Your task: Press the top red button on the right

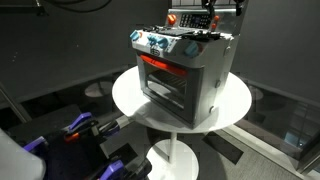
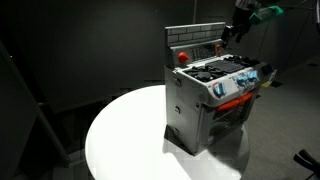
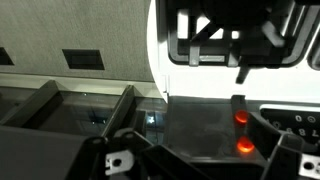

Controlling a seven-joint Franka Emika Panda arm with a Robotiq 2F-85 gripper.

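Hovering over toy stove | wrist view alone shows two red buttons | jaws apart

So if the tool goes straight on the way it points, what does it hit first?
The tool likely meets the stove's back panel, beside the two red buttons, not on them. Depth unclear.

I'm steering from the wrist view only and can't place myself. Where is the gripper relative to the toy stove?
Observer: In both exterior views the gripper hangs over the back of the toy stove.
Operator: What does the stove stand on?
Observer: A round white table.
Operator: Any red button up there?
Observer: Yes, one red button shows on the back panel, at the end away from the gripper, and two small ones are near the gripper.
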